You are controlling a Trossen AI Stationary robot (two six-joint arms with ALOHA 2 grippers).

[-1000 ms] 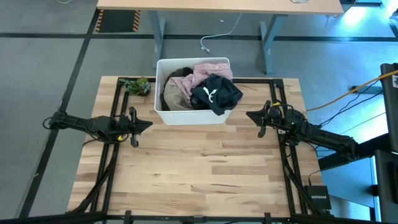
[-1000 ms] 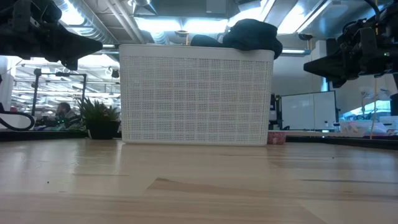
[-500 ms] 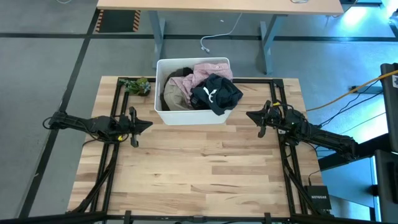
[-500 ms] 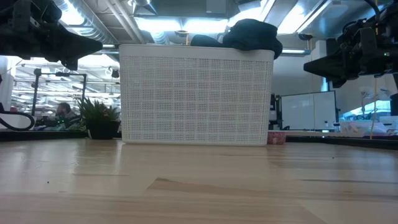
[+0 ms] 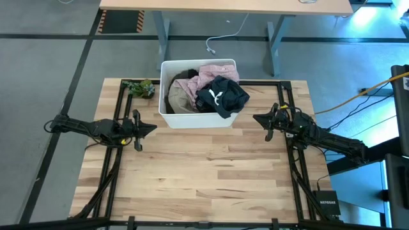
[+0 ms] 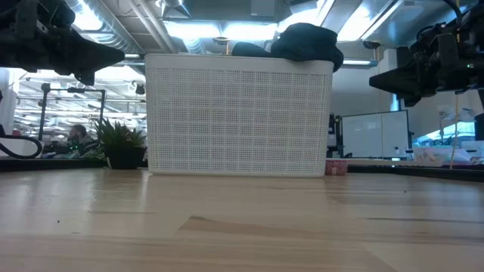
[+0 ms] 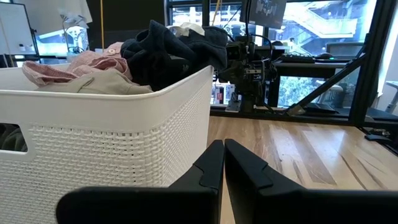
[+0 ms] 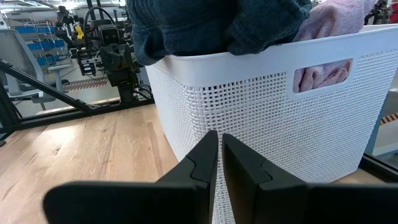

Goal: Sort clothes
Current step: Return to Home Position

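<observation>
**Two Arms Face Each Other, Fingers Together**

The left arm [image 5: 83, 126] reaches in from the left side, stretched out flat. The left gripper [image 5: 151, 128] points toward the middle. Its fingers [image 7: 208, 163] are pressed together and hold nothing. The right arm [image 5: 332, 139] reaches in from the right side. The right gripper [image 5: 256, 117] points back toward the left one. Its fingers [image 8: 205, 152] are pressed together too, and they are empty.

clothes [image 5: 189, 85] fill the white bin [image 5: 198, 120] (navy piece [image 5: 221, 96] with white drawstring on top).
</observation>
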